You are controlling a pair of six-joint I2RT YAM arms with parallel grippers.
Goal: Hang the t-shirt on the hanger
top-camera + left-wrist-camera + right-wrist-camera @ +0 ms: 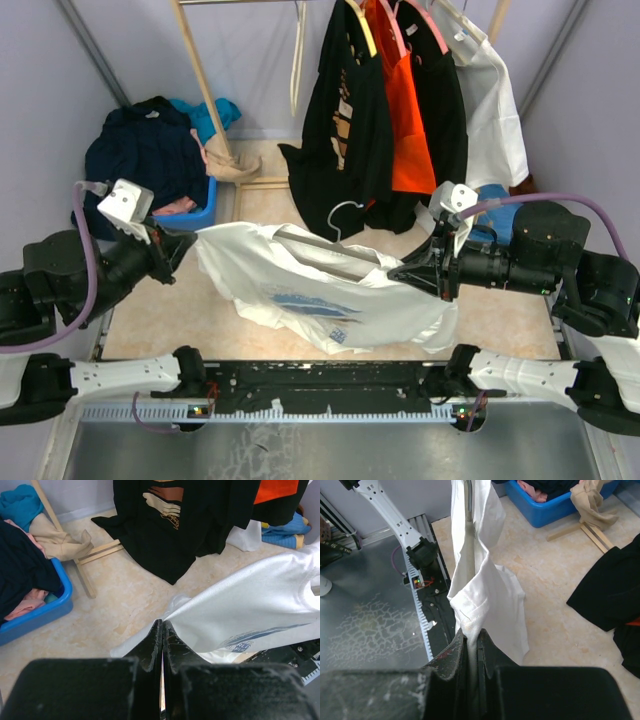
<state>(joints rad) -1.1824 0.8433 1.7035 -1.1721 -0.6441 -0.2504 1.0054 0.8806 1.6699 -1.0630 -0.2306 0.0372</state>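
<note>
Your 2 grippers hold the t-shirt [330,300] stretched left to right. The left gripper [162,626] is pinched on its left edge, and the right gripper [470,637] is clamped on cloth around the hanger [468,540]. Draw left gently, tension even.

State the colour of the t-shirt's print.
Blue and grey-blue print on the white t-shirt; clearest in the top external view.

left arm [60,285] black | right arm [520,262] black | cables [560,197] purple | base links [110,378] white (2 seen)
</note>
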